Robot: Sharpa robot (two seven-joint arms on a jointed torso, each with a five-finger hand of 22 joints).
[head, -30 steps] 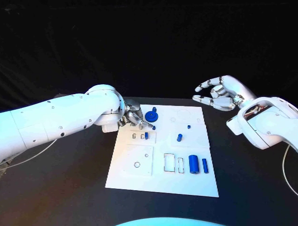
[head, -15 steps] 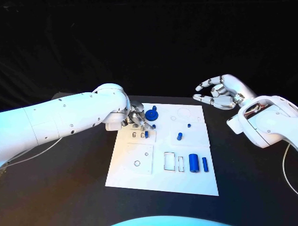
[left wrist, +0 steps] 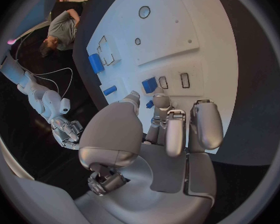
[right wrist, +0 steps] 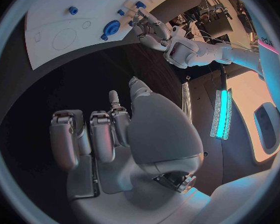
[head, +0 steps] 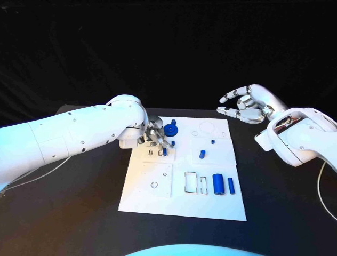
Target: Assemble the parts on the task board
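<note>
The white task board (head: 153,197) lies in the middle of the black table. My left hand (head: 154,135) hovers low over the board's far left corner, fingers curled downward. A small blue peg (left wrist: 150,104) stands between its thumb and a fingertip; whether they grip it I cannot tell. A blue gear (head: 172,130) sits just right of the hand, and a blue block (left wrist: 149,84) stands beside two empty slots in front of the fingers. My right hand (head: 245,105) is raised beyond the board's far right corner, fingers curled, holding nothing.
More blue parts lie on the board: a short pin (head: 212,142), an oblong piece (head: 201,154), and two cylinders (head: 217,184) near the front right beside empty rectangular slots (head: 191,182). A cable (head: 326,202) trails at the table's right.
My left hand has shifted slightly rightward, closer to the small blue peg and the gear. The right hand has hardly moved.
</note>
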